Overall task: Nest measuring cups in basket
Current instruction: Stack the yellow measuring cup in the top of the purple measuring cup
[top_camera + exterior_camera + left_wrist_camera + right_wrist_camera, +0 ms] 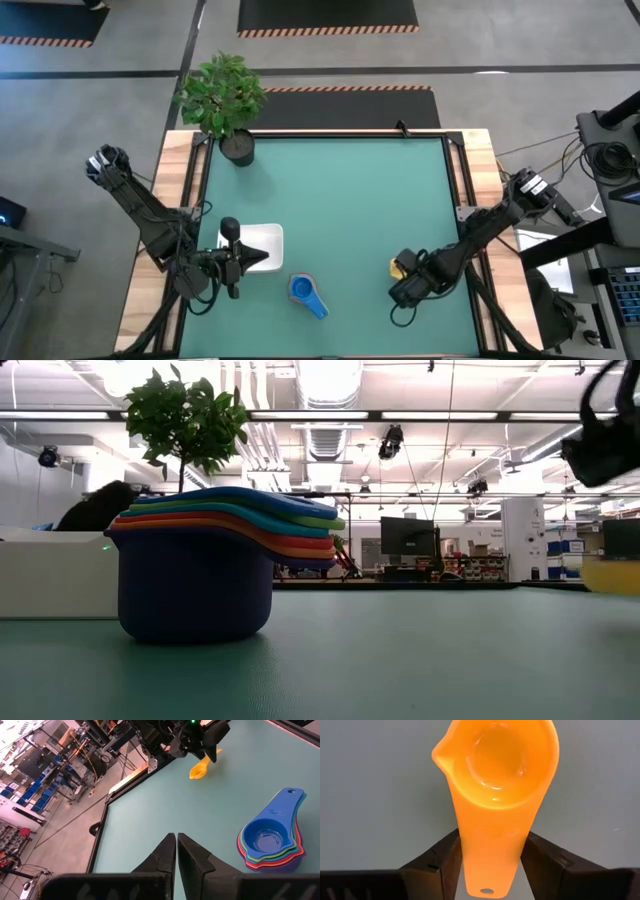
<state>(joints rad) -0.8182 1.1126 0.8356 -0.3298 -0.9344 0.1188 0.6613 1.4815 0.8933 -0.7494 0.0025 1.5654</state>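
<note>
A stack of nested measuring cups [306, 293] [200, 575] [272, 840] stands on its dark blue bottom cup on the green table near the front edge. It is to the right of the white basket [265, 237] [50, 575], not in it. A single yellow cup [401, 265] [199, 770] [502, 765] is held mouth up just above the table at the right. My right gripper [405, 277] [492, 845] is closed on its handle. My left gripper [262, 262] [176, 852] is shut on nothing and hovers over the basket's near edge. My right gripper comes from above, pointing down, with a finger [442, 857] against each long edge of the yellow cup's handle [492, 865]. The cup is upright, clear of the table.
A potted plant [225, 95] [188, 420] stands at the table's far left corner. Bare green table [350, 190] lies between the arms and toward the far edge. Wooden rails [480, 180] run along the table's sides.
</note>
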